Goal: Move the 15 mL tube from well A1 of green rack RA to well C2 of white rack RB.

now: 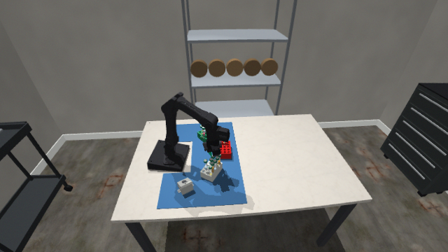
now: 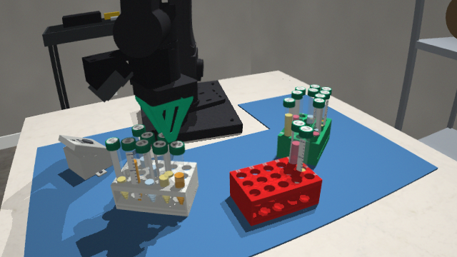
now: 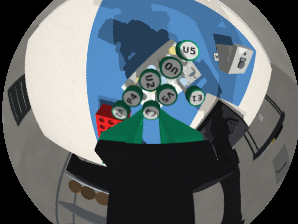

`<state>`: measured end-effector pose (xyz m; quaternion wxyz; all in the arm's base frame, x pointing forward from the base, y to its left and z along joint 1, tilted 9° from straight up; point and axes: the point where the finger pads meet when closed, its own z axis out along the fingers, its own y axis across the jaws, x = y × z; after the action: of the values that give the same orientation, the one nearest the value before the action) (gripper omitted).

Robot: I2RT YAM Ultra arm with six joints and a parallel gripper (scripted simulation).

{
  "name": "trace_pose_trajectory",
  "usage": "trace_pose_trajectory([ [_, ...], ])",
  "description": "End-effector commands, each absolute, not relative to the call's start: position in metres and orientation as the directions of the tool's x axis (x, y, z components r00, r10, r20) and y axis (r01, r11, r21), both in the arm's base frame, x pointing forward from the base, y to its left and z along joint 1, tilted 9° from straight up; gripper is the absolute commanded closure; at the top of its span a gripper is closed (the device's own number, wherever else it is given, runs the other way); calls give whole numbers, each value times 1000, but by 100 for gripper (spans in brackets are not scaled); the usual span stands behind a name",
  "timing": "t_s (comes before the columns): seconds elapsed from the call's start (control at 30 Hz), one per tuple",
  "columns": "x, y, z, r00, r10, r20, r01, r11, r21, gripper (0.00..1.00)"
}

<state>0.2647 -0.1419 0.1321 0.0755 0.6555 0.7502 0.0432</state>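
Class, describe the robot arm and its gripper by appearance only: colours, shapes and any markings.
The arm is matte black with chunky rounded joints, standing on a flat black base plate. The gripper has green fingers tapering into a downward triangle with slotted openings. No cables or markings show.

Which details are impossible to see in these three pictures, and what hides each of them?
- Held tube: in the exterior view the green gripper and neighbouring caps cover it, so its well in the white rack is unclear.
- Tube tip depth: hidden inside that rack in every view.
- Rack letters and numbers: too small in the top view, blurred in the wrist view.
- DONE button box: its lamp is too small to read.
- Green rack: part of its front hidden by the red rack.
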Motion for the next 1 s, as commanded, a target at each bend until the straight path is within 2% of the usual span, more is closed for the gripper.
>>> trace_pose_trajectory([
  [0.0, 263, -143, 134, -127, 990, -66, 978, 136, 159, 100],
  [0.23, 263, -143, 134, -127, 990, -66, 978, 136, 159, 100],
  [0.27, 263, -143, 134, -127, 990, -66, 978, 136, 159, 76],
  [0.63, 263, -143, 134, -127, 990, -66, 978, 136, 159, 76],
  [0.67, 263, -143, 134, -127, 990, -66, 978, 136, 159, 70],
  [0.97, 263, -143, 134, -127, 990, -66, 978, 136, 159, 70],
])
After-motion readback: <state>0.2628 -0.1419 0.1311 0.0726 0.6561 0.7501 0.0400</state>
